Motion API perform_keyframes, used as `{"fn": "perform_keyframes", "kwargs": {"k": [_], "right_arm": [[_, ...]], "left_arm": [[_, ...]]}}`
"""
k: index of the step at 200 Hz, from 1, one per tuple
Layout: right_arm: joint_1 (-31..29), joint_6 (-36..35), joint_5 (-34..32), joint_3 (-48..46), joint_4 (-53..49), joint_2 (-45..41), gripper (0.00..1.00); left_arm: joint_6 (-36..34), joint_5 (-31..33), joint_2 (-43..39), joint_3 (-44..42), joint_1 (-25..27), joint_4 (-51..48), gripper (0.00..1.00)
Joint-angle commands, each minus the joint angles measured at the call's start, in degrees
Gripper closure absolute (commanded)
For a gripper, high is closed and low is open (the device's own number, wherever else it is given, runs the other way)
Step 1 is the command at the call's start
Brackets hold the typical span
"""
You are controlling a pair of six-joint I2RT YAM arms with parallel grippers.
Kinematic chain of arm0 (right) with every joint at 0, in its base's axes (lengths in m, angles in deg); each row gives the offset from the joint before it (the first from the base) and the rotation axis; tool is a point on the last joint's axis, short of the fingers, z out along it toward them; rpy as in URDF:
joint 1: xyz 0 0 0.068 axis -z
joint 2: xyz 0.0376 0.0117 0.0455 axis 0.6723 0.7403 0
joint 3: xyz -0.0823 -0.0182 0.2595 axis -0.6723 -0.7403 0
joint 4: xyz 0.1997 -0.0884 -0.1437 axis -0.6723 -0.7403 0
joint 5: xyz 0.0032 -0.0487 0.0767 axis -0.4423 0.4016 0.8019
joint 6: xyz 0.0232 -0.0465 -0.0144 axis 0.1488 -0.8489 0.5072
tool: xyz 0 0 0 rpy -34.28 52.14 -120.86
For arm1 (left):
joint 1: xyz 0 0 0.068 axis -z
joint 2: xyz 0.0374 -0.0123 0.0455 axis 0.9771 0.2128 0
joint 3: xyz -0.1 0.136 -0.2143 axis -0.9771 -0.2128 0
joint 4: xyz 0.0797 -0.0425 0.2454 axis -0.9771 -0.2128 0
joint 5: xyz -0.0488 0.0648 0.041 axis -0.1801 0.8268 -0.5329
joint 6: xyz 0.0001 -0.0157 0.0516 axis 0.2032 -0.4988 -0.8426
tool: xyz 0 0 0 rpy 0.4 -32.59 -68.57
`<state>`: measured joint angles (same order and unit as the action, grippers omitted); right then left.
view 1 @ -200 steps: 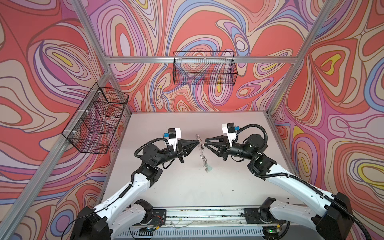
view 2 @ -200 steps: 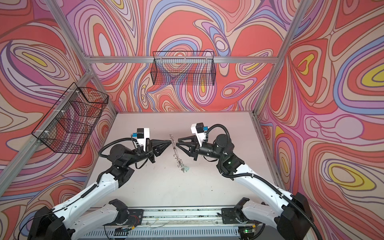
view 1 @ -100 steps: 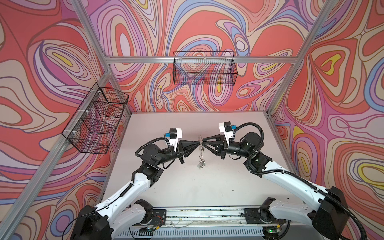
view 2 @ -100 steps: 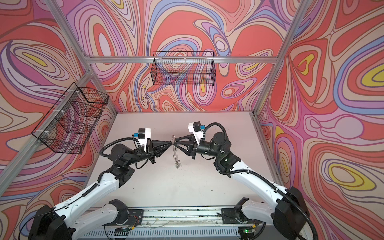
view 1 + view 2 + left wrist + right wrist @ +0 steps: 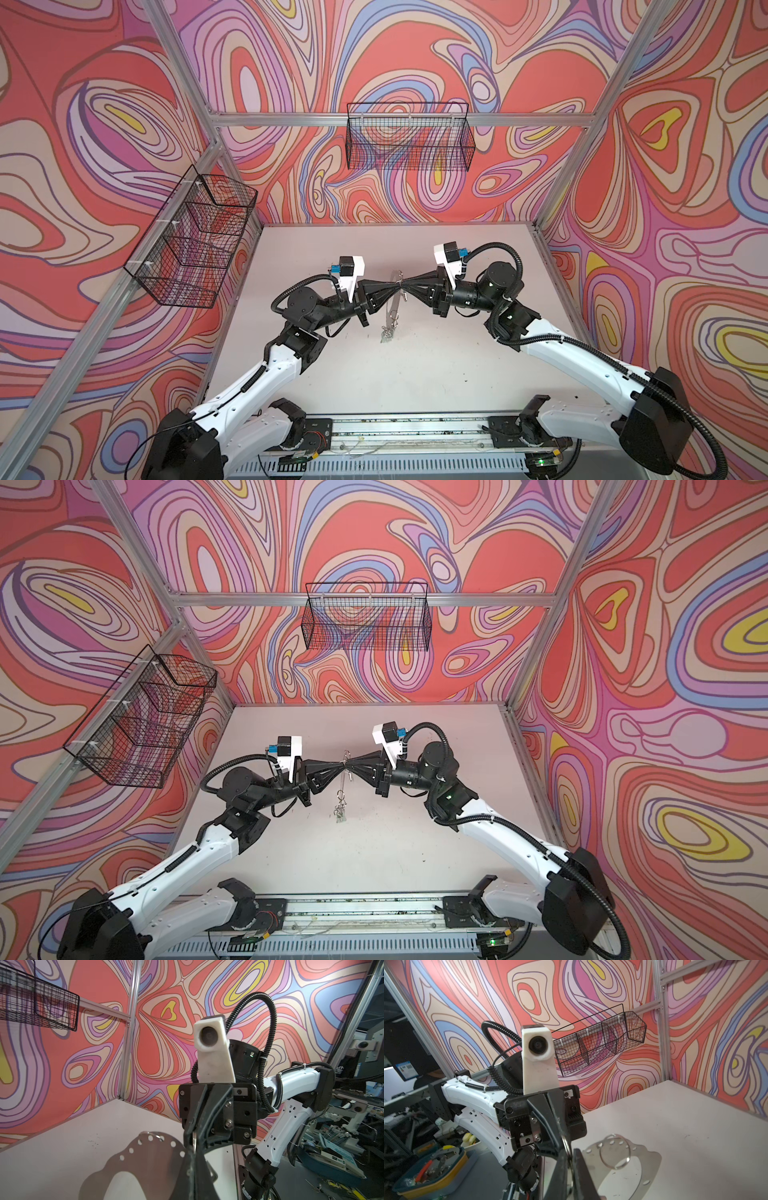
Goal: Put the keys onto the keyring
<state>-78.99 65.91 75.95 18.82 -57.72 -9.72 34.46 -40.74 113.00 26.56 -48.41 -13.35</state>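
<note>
We see the left end effector (image 5: 394,286) closed on the rim of the keyring (image 5: 149,1159), which hangs edge-on above the tabletop (image 5: 436,374) mid-scene. The keys (image 5: 386,333) dangle in a cluster from its lower end. The right end effector (image 5: 406,286) is clamped shut on the keyring's opposite side, tip to tip with the left.

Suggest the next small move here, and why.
Probably draw the right gripper gently away from the left gripper, to pry the keyring open: both are shut on it in mid-air, tip to tip, and the keys dangle below it.
</note>
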Motion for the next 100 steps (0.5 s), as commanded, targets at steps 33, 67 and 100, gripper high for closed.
{"fn": "perform_keyframes", "kwargs": {"k": [33,67,100], "right_arm": [[0.2,-0.73,0.19,-0.69,0.24,-0.24,1.0],[0.2,-4.81,-1.28,-0.16,-4.88,-2.02,1.0],[0.23,-11.59,-2.88,1.21,-13.62,-3.08,1.0]], "left_arm": [[0.2,-0.48,-1.08,1.43,0.14,1.95,1.0],[-4.38,-0.28,-3.02,5.65,0.07,-14.91,0.79],[-14.04,-0.55,-6.08,10.01,0.08,-33.42,0.77]]}}
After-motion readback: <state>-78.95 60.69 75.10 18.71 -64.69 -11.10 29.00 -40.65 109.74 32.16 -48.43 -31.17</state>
